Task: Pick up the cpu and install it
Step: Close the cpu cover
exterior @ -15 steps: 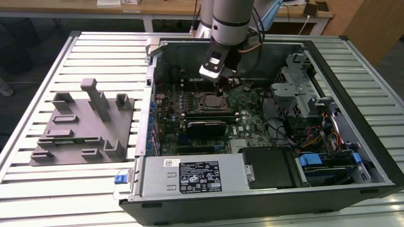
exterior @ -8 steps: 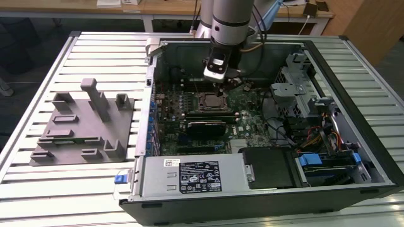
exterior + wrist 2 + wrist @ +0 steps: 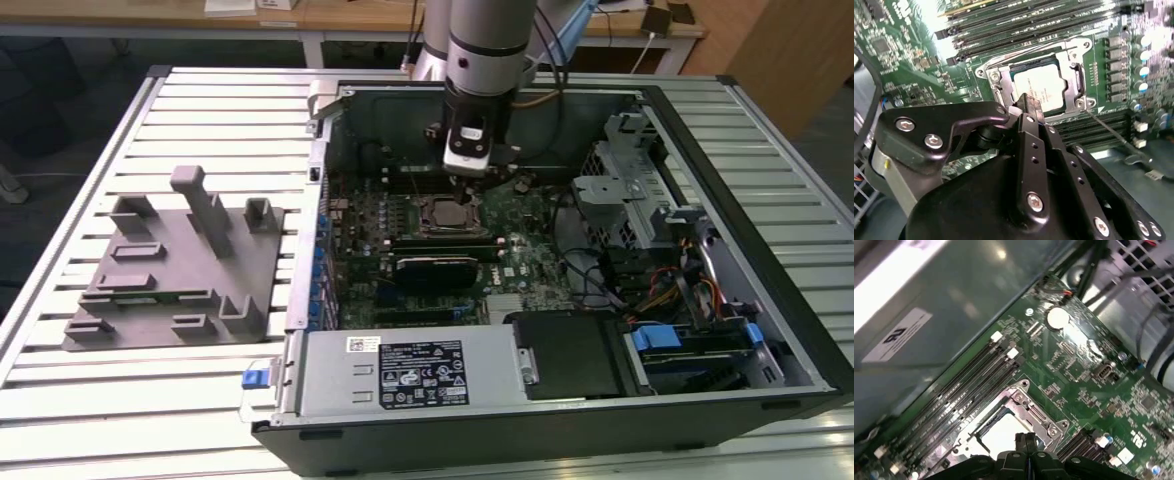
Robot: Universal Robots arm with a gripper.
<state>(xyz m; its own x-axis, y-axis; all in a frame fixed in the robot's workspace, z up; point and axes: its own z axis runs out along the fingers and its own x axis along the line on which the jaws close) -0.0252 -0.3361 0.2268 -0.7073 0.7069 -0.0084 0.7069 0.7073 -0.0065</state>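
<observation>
The cpu (image 3: 1043,86), a flat square chip with a silvery top, lies in the metal-framed socket (image 3: 1080,80) on the green motherboard (image 3: 899,50). The exterior view has the cpu (image 3: 447,212) in the middle of the open computer case. My gripper (image 3: 474,176) hangs just above the board, at the socket's far side. In the second wrist view my gripper (image 3: 1030,104) is shut with nothing in it, its tip over the chip's edge. The first wrist view has my gripper (image 3: 1026,438) with its black fingers pressed together over the bright cpu (image 3: 999,434).
The open computer case (image 3: 747,110) lies on a slatted metal table (image 3: 80,420). A grey moulded tray (image 3: 174,270) with upright posts stands on the exterior view's left. Memory slots (image 3: 959,390), a thin socket lever (image 3: 1114,134), a drive cage (image 3: 634,190) and cables surround the socket.
</observation>
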